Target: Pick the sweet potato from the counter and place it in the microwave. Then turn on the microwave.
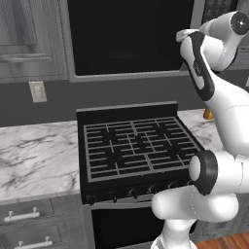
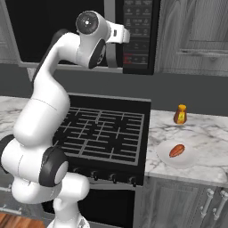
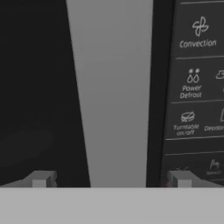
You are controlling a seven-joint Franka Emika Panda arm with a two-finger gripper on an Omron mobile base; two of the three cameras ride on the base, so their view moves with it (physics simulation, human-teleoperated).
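The sweet potato [image 2: 177, 150] lies on a white plate [image 2: 189, 161] on the marble counter [image 2: 209, 133], right of the stove. The microwave [image 2: 133, 40] hangs above the stove, door closed; its black glass door [image 3: 35, 87], grey vertical handle [image 3: 111, 87] and dark button panel [image 3: 194, 87] are close in the hand view. My gripper [image 3: 111, 180] is raised in front of the microwave, open, its fingertips [image 3: 41, 179] spread either side of the handle with nothing held. In the right base view my hand [image 2: 119, 33] sits at the door's right edge, beside the panel.
A black grated stovetop [image 2: 104, 129] lies under the microwave, with the oven front below. An orange bottle [image 2: 180, 115] stands on the counter behind the plate. More marble counter [image 1: 34, 155] over grey drawers extends left of the stove. Grey cabinets flank the microwave.
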